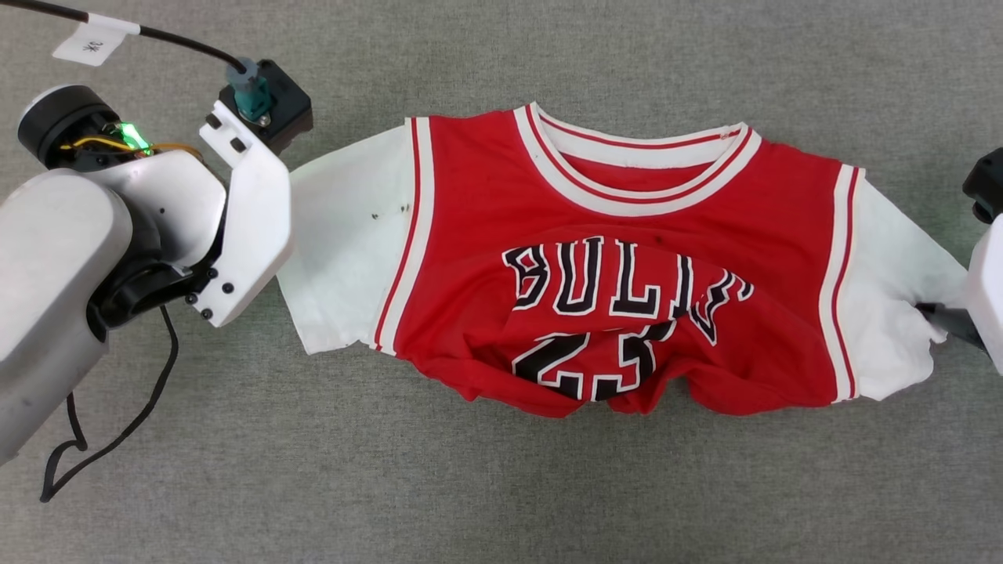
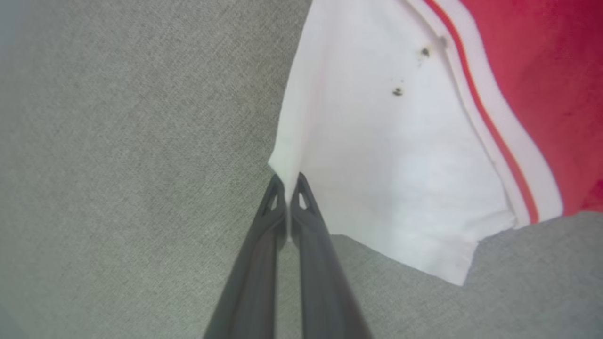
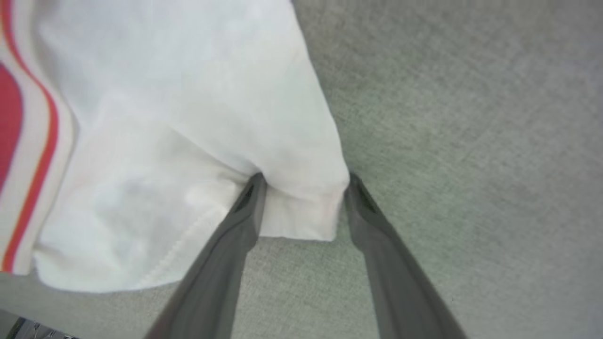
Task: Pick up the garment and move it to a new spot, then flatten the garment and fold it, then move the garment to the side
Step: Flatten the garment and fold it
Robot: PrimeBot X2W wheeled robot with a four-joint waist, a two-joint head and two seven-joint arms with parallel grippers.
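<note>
At the far left of the head view we see our pale left arm (image 1: 117,235), bent beside the red jersey (image 1: 611,204). The jersey lies front-up and spread sideways on the gray carpet (image 1: 501,486), with its collar toward the top of that view. Its lower hem is bunched up under the black lettering.

In the left wrist view our left gripper (image 2: 287,181) is clenched on the outer edge of the jersey's near white sleeve (image 2: 391,155), the dark tips pressed together with a pinch of cloth between them.

Further right, in the right wrist view, our right gripper (image 3: 304,181) stands released and spread wide, straddling the corner of the far white sleeve (image 3: 188,117). One finger (image 3: 235,226) touches the cloth, and the other sits just beside its edge.
</note>
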